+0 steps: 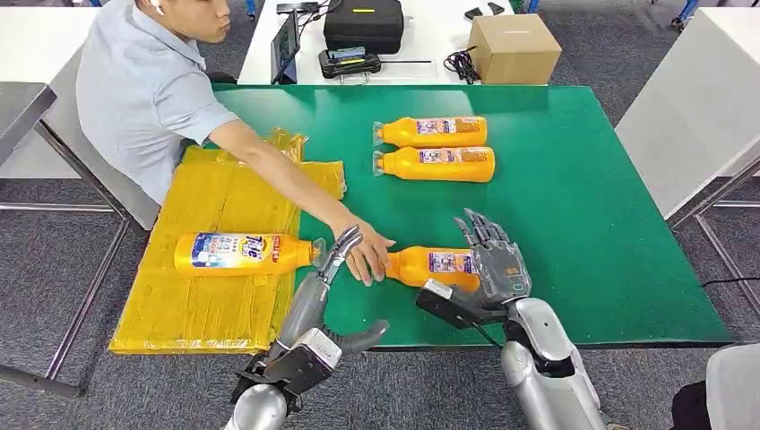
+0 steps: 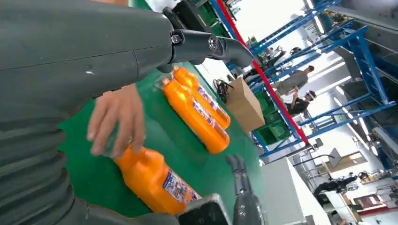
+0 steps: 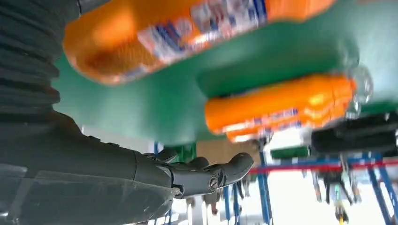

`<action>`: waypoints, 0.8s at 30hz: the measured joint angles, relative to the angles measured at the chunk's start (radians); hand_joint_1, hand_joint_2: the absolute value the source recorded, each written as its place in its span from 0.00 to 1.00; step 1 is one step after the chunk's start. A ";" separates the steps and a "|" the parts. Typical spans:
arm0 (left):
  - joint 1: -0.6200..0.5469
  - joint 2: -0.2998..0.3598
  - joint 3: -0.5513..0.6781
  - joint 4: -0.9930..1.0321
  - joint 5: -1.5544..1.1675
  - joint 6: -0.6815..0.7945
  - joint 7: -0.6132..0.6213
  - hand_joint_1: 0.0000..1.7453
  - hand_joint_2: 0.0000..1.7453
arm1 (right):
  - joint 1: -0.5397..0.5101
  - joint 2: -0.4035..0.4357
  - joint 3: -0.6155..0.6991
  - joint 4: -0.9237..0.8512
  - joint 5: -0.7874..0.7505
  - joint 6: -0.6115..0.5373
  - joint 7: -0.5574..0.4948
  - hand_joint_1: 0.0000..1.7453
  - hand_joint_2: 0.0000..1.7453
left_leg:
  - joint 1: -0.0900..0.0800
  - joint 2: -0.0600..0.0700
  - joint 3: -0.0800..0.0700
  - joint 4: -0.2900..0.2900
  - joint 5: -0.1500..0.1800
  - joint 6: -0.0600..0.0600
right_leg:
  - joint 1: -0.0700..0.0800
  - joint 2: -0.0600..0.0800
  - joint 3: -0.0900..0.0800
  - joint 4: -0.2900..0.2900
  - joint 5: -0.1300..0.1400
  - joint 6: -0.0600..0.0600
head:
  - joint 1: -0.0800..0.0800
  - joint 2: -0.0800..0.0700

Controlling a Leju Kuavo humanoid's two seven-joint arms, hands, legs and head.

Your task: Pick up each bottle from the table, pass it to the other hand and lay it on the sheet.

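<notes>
Head view first: my green-topped table (image 1: 574, 179) carries, at its left edge, a crinkled yellow plastic sheet (image 1: 206, 296) with one orange detergent bottle (image 1: 242, 253) already lying on it, cap toward the table. Two more orange bottles (image 1: 435, 148) wait side by side at the far middle. The nearest orange bottle (image 1: 435, 266) lies on the green top by the front edge, and a person's hand (image 1: 367, 255) rests on its neck end (they seem to be placing or straightening it).

My right hand (image 1: 491, 260) hovers just over that bottle's base end, fingers spread, holding nothing. My left hand (image 1: 333, 255) is stretched toward the person's hand, fingers extended and empty.

I judge the main risk is closing on the bottle while the person's fingers are there, pinching them or knocking the bottle askew. A rounded bottle could also roll from a grasp at its base.
</notes>
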 measured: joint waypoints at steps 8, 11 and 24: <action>-0.007 -0.006 0.013 0.033 0.002 -0.025 0.001 0.00 1.00 | 0.001 -0.127 0.062 0.059 -0.120 0.100 0.016 0.00 1.00 | 0.000 0.000 0.000 0.000 0.000 0.000 | 0.000 0.000 0.000 0.000 0.000 0.000 | 0.000 0.000; -0.007 -0.006 0.013 0.036 0.004 -0.027 0.001 0.00 1.00 | 0.000 -0.145 0.075 0.065 -0.105 0.100 0.031 0.00 1.00 | 0.000 0.000 0.000 0.000 0.000 0.000 | 0.000 0.000 0.000 0.000 0.000 0.000 | 0.000 0.000; -0.007 -0.006 0.014 0.039 0.001 -0.029 0.002 0.00 1.00 | -0.009 -0.166 0.110 0.092 -0.051 0.067 0.068 0.00 1.00 | 0.000 0.000 0.000 0.000 0.000 0.000 | 0.000 0.000 0.000 0.000 0.000 0.000 | 0.000 0.000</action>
